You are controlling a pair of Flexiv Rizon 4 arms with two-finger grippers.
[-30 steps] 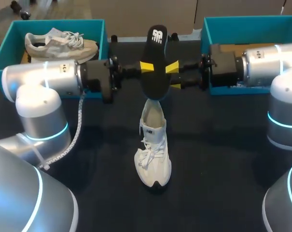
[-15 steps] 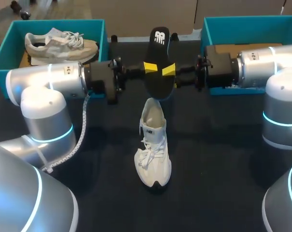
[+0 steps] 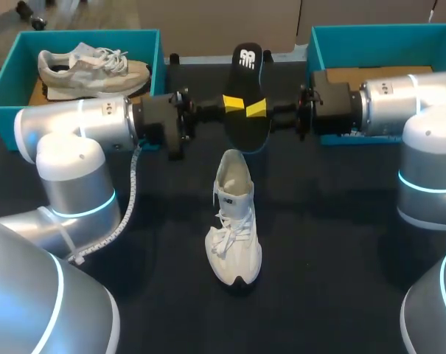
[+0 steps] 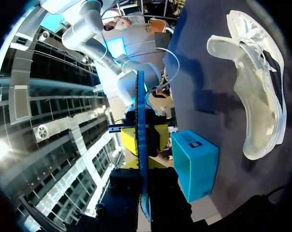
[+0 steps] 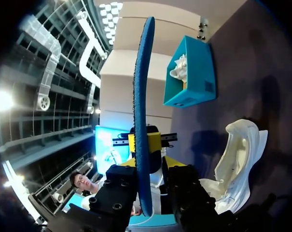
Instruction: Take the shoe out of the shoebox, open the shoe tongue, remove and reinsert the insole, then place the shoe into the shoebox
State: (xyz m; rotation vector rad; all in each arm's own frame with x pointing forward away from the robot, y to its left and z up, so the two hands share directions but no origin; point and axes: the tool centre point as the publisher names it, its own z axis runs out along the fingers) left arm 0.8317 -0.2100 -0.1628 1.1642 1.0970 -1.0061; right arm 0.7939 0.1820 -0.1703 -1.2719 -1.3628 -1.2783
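Note:
A black insole (image 3: 246, 88) hangs in the air over the back middle of the table, edge-on in both wrist views (image 4: 141, 145) (image 5: 142, 96). My left gripper (image 3: 234, 103) comes in from the left and is shut on the insole's middle. My right gripper (image 3: 256, 108) meets it from the right; its fingers straddle the insole with small gaps showing, so it is open. The white shoe (image 3: 235, 221) stands upright on the black table below and in front of the insole, heel towards the grippers, its mouth gaping (image 5: 237, 159) (image 4: 257, 87).
A teal shoebox (image 3: 5, 74) at the back left holds a beige shoe (image 3: 90, 66). A second teal shoebox (image 3: 385, 33) stands at the back right, behind my right arm. Black tabletop lies around the white shoe.
Both grippers and the insole have barely moved. The right gripper's fingers have drawn closer around the insole. The shoe has stayed put.

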